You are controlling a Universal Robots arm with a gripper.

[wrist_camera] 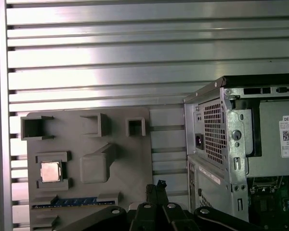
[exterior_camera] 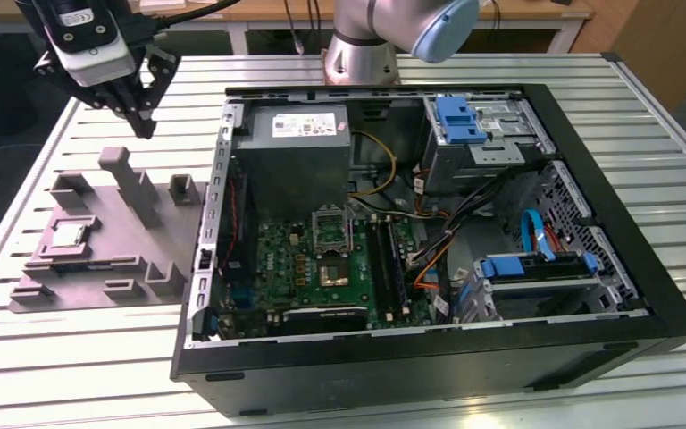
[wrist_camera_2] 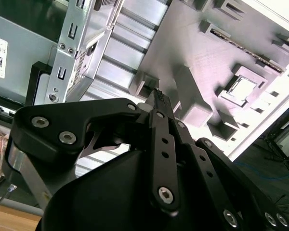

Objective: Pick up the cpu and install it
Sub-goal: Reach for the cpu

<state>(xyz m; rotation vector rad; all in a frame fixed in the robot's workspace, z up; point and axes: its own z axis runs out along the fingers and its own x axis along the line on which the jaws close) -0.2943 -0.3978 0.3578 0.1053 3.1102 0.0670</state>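
Now cpu (wrist_camera: 50, 171) flat in tray (wrist_camera: 130, 163) w/ metal top up.

The cpu (exterior_camera: 67, 234) is silvery-grey with a pale rim, lying in a matte grey tray (exterior_camera: 111, 250). The surface (exterior_camera: 81, 357) is pale silver, striped with dark grooves. The case (exterior_camera: 439, 371) is black, the motherboard (exterior_camera: 319, 268) green, and the hand (exterior_camera: 143, 130) black.

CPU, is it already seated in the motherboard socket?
No, the CPU lies in a recess of the grey tray, outside the case.
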